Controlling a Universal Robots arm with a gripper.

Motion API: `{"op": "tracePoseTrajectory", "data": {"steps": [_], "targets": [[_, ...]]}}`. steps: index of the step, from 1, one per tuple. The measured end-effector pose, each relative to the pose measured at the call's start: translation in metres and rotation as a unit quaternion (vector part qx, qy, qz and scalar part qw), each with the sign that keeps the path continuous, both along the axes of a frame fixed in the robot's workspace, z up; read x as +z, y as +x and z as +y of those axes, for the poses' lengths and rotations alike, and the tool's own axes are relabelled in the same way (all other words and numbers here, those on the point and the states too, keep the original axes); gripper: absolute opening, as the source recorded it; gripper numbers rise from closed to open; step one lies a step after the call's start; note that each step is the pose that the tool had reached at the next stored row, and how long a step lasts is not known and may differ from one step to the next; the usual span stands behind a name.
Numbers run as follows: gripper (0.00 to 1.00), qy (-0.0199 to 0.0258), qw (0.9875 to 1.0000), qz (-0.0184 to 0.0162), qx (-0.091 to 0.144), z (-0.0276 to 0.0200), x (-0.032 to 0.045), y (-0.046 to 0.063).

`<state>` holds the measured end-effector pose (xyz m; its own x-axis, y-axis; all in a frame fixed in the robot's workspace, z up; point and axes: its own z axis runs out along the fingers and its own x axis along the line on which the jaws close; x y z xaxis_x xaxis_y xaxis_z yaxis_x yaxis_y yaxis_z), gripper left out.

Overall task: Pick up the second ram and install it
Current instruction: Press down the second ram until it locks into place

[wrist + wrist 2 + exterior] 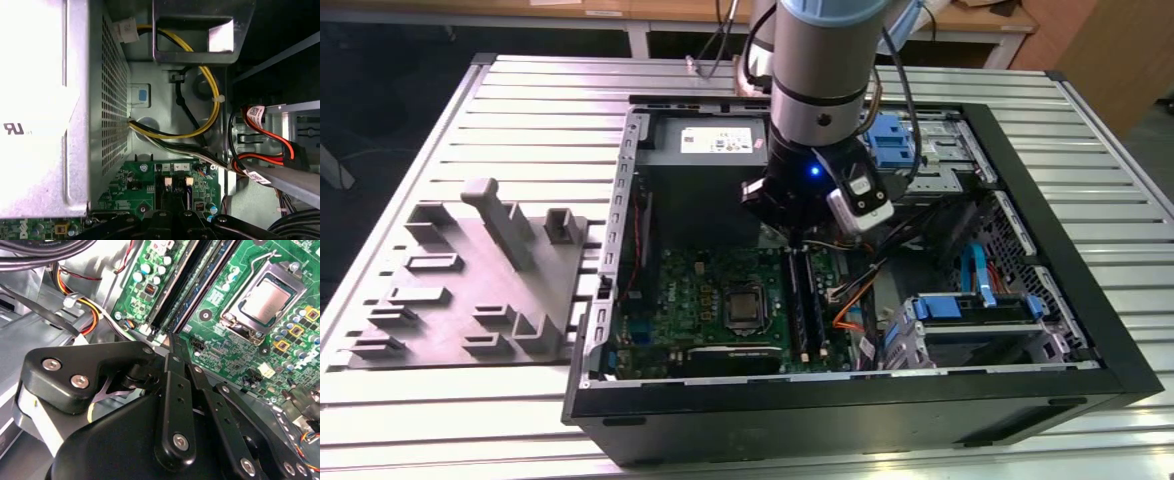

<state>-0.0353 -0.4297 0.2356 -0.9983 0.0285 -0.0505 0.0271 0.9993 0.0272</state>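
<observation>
Two long dark strips sit side by side in the slots on the green motherboard (680, 290), just on the exterior view's right of the CPU socket (744, 305). As far as I can tell, the second ram (795, 305) is the one nearer the socket, standing in its slot rather than in the fingers.

The gripper (791, 238) is down inside the open PC case (854, 400), right over the far end of that stick. The stick's long axis runs straight from the fingertips toward the case's near wall, so the tool is lined up over one end, not the middle.

In the second wrist view the fingers (176, 390) look pinched together with nothing obvious between them. The tip (172, 342) sits at the end of the dark slot line (177, 282).

I can't see whether the tip is actually touching the stick, since the gripper's body covers that end. I can't see the slot latches either.
</observation>
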Motion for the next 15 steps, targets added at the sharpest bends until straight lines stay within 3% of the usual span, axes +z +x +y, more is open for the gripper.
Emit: {"op": "tracePoseTrajectory", "data": {"steps": [7,15], "targets": [[0.10,0.0001,1.0000,0.0000,0.000,-0.0047,-0.0001,0.000],[0.10,0.0001,1.0000,0.0000,0.000,-0.0166,-0.0001,0.000]]}}
